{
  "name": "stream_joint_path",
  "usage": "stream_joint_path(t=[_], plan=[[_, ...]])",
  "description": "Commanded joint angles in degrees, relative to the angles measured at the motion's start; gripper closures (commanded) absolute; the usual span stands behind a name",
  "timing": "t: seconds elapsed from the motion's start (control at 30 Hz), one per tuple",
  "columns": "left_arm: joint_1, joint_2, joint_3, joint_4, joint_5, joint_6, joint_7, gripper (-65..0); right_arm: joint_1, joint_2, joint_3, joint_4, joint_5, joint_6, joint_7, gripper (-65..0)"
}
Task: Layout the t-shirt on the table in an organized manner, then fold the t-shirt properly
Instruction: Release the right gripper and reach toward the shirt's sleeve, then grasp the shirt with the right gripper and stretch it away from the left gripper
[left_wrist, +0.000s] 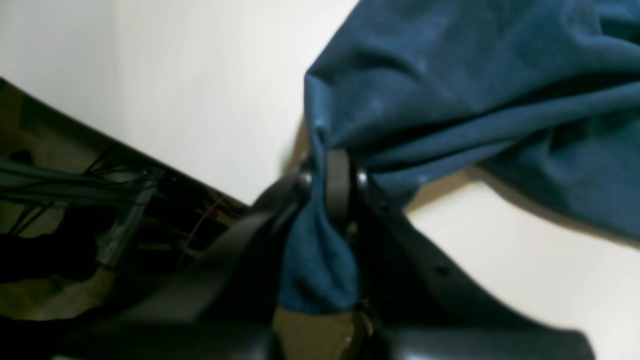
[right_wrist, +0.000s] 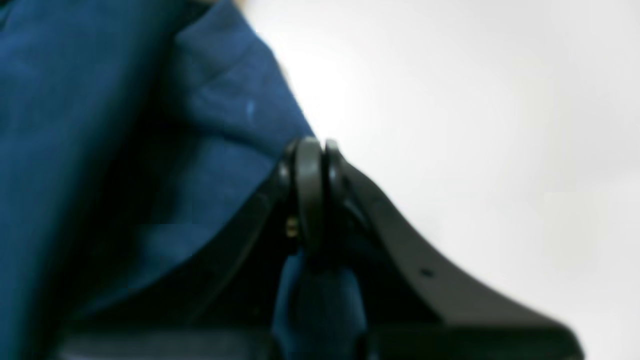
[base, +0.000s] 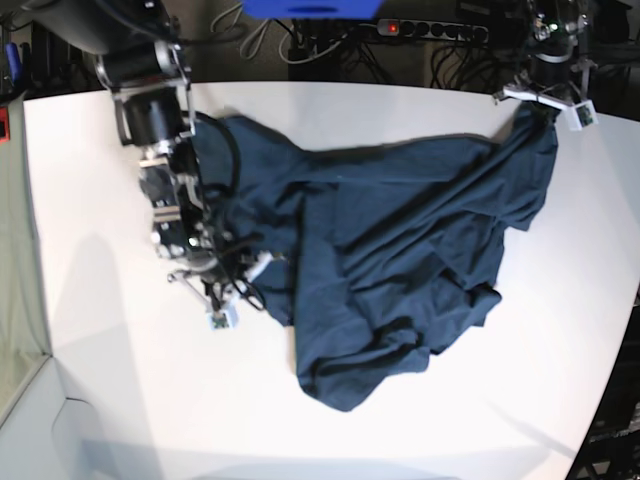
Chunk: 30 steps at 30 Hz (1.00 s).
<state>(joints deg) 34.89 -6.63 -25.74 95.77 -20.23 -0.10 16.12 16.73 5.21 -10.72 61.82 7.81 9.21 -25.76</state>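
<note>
The dark navy t-shirt (base: 400, 250) lies crumpled and stretched across the white table (base: 120, 400). My left gripper (base: 535, 100) is at the table's far right edge, shut on a pinch of the shirt's cloth. The left wrist view shows its fingertips (left_wrist: 336, 172) closed on a bunch of fabric (left_wrist: 475, 90) over the table (left_wrist: 200, 100). My right gripper (base: 232, 290) is at the shirt's left side, shut on its edge. The right wrist view shows it (right_wrist: 312, 160) clamped on blue cloth (right_wrist: 125, 150) above the table (right_wrist: 475, 125). The neck label is hidden.
A power strip (base: 430, 30) and cables lie behind the table's far edge, beside a blue object (base: 310, 8). In the left wrist view, cables and a frame (left_wrist: 75, 190) show below the table's curved edge. The table's right edge (base: 612, 330) curves inward.
</note>
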Motion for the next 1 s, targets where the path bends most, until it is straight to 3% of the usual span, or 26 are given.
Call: stream_joint_path(t=[0.0, 0.17, 0.4, 0.47, 0.57, 0.7, 0.83, 0.97], plan=[[0.40, -0.36, -0.33, 1.24, -0.12, 0.23, -1.48, -0.3, -1.04, 1.34, 1.27, 3.36, -0.74, -0.20, -1.45, 0.0], [0.31, -0.36, -0.33, 1.77, -0.12, 0.23, -1.48, -0.3, -7.37, 2.04, 13.23, 15.41, -0.91, -0.20, -5.05, 0.0], [-0.13, 0.79, -0.24, 1.77, -0.21, 0.23, -1.48, -0.3, -11.15, 2.04, 31.69, 18.40, -0.74, -0.20, -12.62, 0.0], [-0.13, 0.79, 0.02, 1.77, -0.21, 0.23, -1.48, -0.3, -11.59, 1.86, 33.89, 18.49, -0.65, 0.24, -13.76, 0.0], [-0.13, 0.79, -0.07, 1.77, -0.21, 0.23, -1.48, -0.3, -13.35, 1.86, 31.69, 21.47, -0.65, 0.24, -13.76, 0.0], [-0.13, 0.70, -0.15, 1.68, -0.21, 0.23, -1.48, -0.3, -13.43, 3.53, 19.91, 25.52, -0.91, 0.24, -13.85, -1.5], [-0.13, 0.70, -0.15, 1.68, -0.21, 0.23, -1.48, -0.3, -11.41, 4.85, 9.36, 27.80, -1.00, -0.03, -13.85, -15.0], [-0.13, 0.79, 0.02, 1.68, -0.21, 0.23, -1.48, -0.3, -8.34, 4.77, 5.49, 25.43, -1.00, -0.11, -13.85, -29.7]])
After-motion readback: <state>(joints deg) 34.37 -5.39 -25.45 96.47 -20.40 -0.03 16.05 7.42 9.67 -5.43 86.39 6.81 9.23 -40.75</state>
